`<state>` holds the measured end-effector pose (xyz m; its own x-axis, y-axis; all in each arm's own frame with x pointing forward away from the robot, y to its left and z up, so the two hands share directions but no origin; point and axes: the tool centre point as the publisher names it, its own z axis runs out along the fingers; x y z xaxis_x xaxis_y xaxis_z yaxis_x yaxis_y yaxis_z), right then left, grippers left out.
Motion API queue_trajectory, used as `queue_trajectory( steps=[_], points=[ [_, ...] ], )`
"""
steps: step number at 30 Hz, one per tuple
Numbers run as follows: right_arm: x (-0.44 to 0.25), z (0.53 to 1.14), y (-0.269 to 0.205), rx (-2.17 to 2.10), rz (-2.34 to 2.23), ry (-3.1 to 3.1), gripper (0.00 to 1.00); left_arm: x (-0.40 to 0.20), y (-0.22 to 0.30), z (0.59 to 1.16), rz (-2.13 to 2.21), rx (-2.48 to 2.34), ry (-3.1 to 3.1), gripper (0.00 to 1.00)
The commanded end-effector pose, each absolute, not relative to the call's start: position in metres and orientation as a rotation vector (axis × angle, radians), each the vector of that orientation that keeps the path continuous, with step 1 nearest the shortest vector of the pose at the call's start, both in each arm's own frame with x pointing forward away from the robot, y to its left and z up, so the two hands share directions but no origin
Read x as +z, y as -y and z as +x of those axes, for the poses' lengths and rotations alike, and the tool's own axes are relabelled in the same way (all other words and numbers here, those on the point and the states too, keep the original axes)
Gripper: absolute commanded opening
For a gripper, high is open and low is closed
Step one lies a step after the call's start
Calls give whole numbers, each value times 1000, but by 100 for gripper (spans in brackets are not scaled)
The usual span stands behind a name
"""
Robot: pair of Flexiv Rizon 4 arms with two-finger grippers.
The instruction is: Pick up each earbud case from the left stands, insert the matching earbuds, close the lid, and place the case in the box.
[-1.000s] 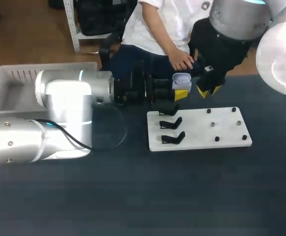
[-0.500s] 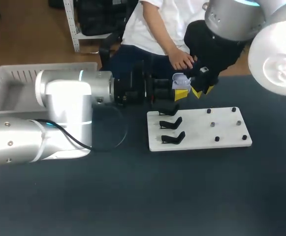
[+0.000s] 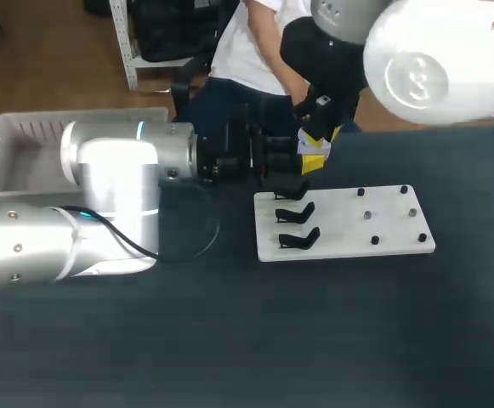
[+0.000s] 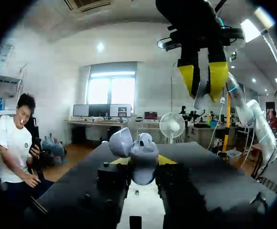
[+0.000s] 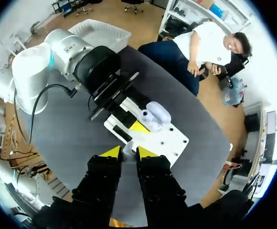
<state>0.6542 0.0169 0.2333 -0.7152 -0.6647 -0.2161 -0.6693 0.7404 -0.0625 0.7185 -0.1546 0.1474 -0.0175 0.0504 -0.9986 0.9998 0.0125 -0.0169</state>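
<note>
The head camera looks down on the tabletop (image 3: 229, 340) from above and behind. The left wrist camera sits low, facing level along the left tool (image 4: 144, 167), very close to the case (image 4: 140, 152). The right wrist camera hangs high, looking down past the right tool (image 5: 128, 153) and its earbud (image 5: 128, 150). All three share the case and the white board (image 3: 349, 225).

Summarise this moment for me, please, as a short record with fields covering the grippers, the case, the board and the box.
left gripper: shut on the earbud case, whose lid is open
right gripper: above the case, shut on a small white earbud
board: white, flat on the table
stands: three, black, at the board's left side, apparently empty
box: white, off to the left beyond the left arm
</note>
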Motion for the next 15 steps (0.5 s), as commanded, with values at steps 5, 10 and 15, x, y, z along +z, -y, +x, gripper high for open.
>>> queue_trajectory(
  steps=[5, 10, 15],
  points=[
    [231, 676, -23, 9, -1104, -2732, 0, 148, 155, 720, 1232, -1191, -1266, 0],
    [227, 683, -27, 19, -1125, -2732, 0, 148, 155, 720, 1232, -1191, -1266, 0],
    [217, 688, -26, 15, -1111, -2762, 0, 148, 155, 720, 1232, -1191, -1266, 0]
  ],
)
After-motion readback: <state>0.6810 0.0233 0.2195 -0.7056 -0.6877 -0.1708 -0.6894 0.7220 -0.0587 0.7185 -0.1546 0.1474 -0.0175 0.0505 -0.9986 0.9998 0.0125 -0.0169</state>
